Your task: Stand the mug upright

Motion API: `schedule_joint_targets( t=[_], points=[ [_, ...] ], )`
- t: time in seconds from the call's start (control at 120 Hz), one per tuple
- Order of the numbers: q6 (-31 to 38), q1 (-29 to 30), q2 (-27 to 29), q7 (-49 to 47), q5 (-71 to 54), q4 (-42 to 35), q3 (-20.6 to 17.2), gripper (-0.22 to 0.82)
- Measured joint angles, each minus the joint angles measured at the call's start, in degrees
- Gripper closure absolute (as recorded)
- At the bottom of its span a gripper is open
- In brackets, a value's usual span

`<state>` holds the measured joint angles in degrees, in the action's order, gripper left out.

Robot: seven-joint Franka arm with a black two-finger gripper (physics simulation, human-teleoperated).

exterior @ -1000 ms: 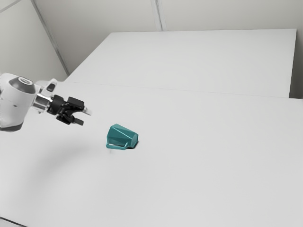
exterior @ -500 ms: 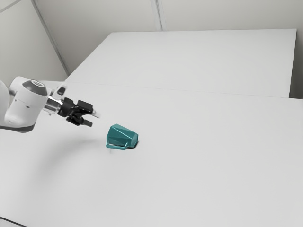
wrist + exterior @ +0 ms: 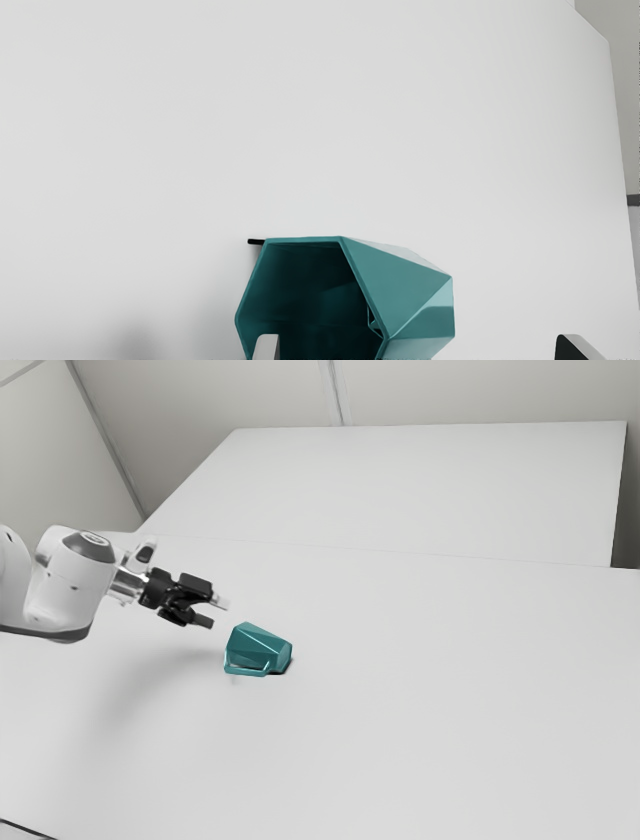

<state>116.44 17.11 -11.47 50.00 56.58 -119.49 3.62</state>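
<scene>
Pale wall (image 3: 480,390) behind a white surface (image 3: 450,710)

A fine seam (image 3: 400,552) crosses the surface. Beyond its far edge, a narrow strip (image 3: 336,395) runs up the wall. A thin dark line (image 3: 25,828) cuts the exterior view's lower left corner.

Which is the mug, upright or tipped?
Tipped. The mug lies on its side on the table; the wrist view looks sideways into its open mouth.
</scene>
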Motion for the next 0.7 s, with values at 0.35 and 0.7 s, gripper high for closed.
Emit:
schedule_joint_targets(
  t=[0.35,0.7],
  points=[
    [-0.28,0.03,-0.2,-2.03,1.61,-2.24,-1.78,0.0],
    [0.54,0.02,-2.06,-3.93,2.25,-2.2,-2.8,0.0]
  ],
)
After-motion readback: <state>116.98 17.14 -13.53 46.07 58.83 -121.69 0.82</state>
